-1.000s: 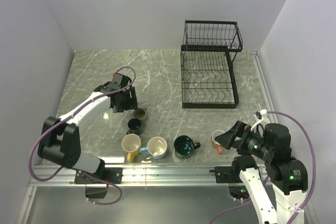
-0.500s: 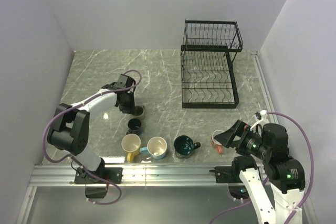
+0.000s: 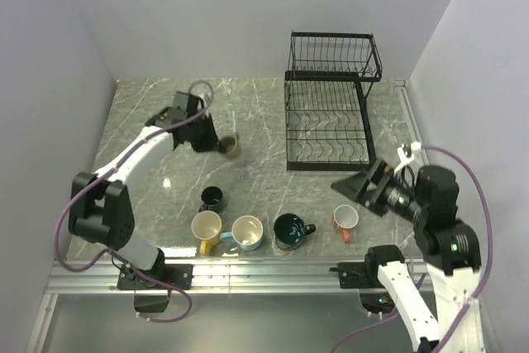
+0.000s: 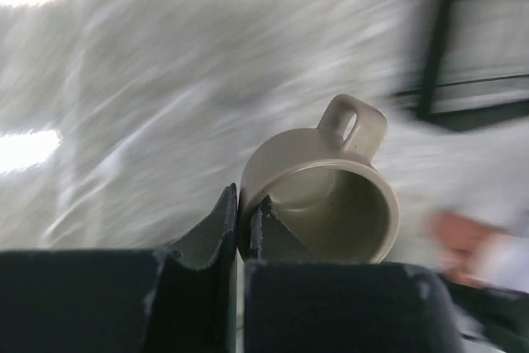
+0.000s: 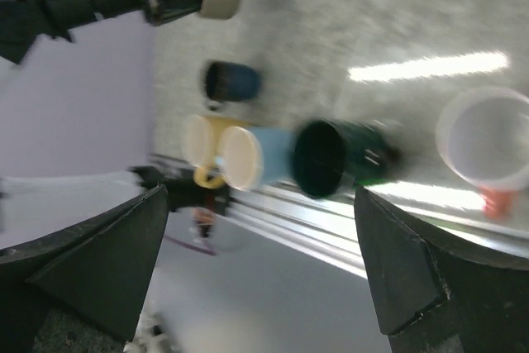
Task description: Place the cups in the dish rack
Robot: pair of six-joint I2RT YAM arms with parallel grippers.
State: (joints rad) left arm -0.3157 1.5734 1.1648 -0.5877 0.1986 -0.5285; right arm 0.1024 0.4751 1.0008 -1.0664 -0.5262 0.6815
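Observation:
My left gripper (image 3: pixel 213 143) is shut on the rim of the olive-grey cup (image 3: pixel 231 146), one finger inside and one outside (image 4: pixel 245 214); the cup (image 4: pixel 331 196) tilts, handle pointing away. The black wire dish rack (image 3: pixel 331 113) stands at the back right, a blurred edge of it (image 4: pixel 438 47) beyond the cup. Near the front edge sit the navy (image 3: pixel 212 198), yellow (image 3: pixel 206 226), light blue (image 3: pixel 247 232), teal (image 3: pixel 290 230) and orange-pink (image 3: pixel 345 220) cups. My right gripper (image 3: pixel 351 187) hangs open and empty, above and behind the orange-pink cup (image 5: pixel 488 142), between it and the rack.
Walls close in the marble table (image 3: pixel 149 113) on the left, back and right. A metal rail (image 3: pixel 264 270) runs along the near edge with both arm bases. The row of front cups, navy (image 5: pixel 233 82) to teal (image 5: pixel 331 159), lies between the two arms.
My left gripper closed on the olive-grey cup's rim and carried it back and right, toward the rack. My right gripper, still open, swung back and up away from the orange-pink cup.

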